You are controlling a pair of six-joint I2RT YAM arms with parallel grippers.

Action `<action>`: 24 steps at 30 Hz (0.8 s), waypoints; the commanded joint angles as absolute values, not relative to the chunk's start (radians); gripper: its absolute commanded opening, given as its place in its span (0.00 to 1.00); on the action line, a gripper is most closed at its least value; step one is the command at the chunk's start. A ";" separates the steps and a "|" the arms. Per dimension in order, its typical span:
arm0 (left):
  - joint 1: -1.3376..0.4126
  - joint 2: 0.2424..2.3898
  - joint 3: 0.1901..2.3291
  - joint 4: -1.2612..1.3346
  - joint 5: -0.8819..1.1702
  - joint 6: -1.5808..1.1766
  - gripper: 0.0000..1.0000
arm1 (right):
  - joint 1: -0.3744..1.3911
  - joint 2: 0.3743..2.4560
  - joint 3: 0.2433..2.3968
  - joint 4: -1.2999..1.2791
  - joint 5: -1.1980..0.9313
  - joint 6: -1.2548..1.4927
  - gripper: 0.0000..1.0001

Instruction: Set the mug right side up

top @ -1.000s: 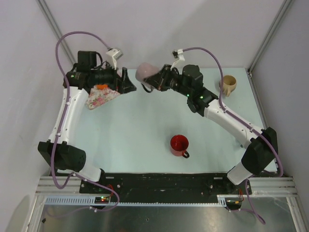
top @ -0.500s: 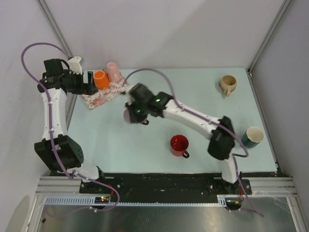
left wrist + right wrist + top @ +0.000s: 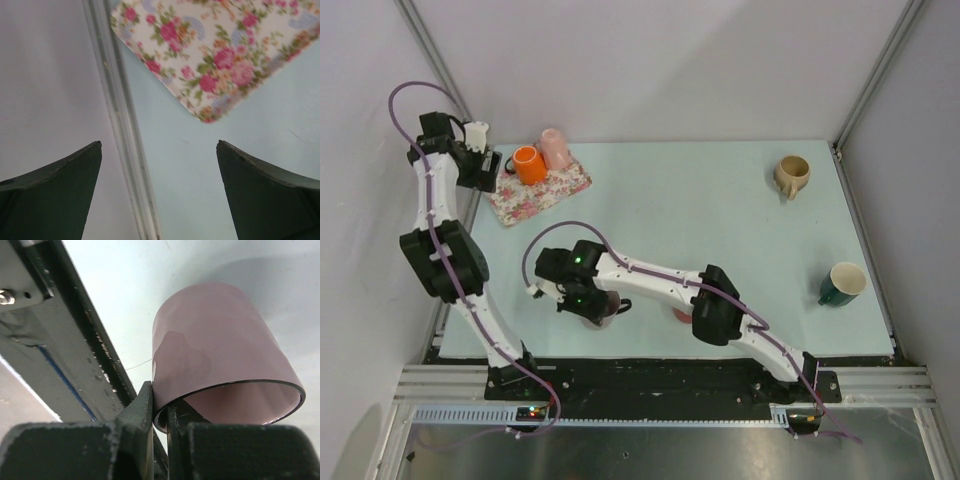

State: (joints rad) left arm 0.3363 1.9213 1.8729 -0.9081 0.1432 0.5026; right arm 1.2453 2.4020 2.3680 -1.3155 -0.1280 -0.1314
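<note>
Two arms reach to opposite ends of the table's left side. The right gripper [image 3: 160, 412] is clamped on the wall of the pink mug [image 3: 215, 340], with one finger outside the rim and the other inside it. The mug is in the near-left part of the pale table [image 3: 720, 230], close to the dark front rail. From above it is only partly hidden under the right gripper. In the wrist view its open mouth faces the camera and its closed end points away toward the tabletop. Whether it touches the surface cannot be told.

The left gripper [image 3: 159, 150] hangs at the far-left edge with its jaws wide apart and nothing between them. It is just beside the corner of a floral tray [image 3: 215, 65]. An orange cup [image 3: 526, 164] and a pink cup [image 3: 555, 148] stand on that tray. A beige mug [image 3: 792, 175] sits at the far right. A teal mug [image 3: 843, 282] sits at the right edge, well apart from both grippers.
</note>
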 commanded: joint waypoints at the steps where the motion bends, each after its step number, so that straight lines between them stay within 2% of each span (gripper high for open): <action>1: 0.331 2.026 2.052 -0.893 0.104 0.614 1.00 | 1.254 2.399 2.395 -1.368 -0.051 -0.194 0.00; 3: 0.324 2.080 2.109 -0.894 0.103 0.623 1.00 | 1.263 2.407 2.390 -1.365 -0.035 -0.202 0.05; 8: 0.282 2.177 2.129 -0.892 0.034 0.663 1.00 | 1.267 2.417 2.390 -1.353 -0.013 -0.207 0.31; 14: 0.238 2.225 2.138 -0.891 0.100 0.602 1.00 | 1.262 2.403 2.399 -1.337 -0.011 -0.208 0.48; 20: 0.229 2.293 2.322 -0.886 0.235 0.525 1.00 | 1.257 2.320 2.407 -1.290 -0.017 -0.172 0.70; 24: 0.216 2.363 2.446 -0.836 0.289 0.471 1.00 | 1.231 2.202 2.319 -1.194 -0.061 -0.110 0.76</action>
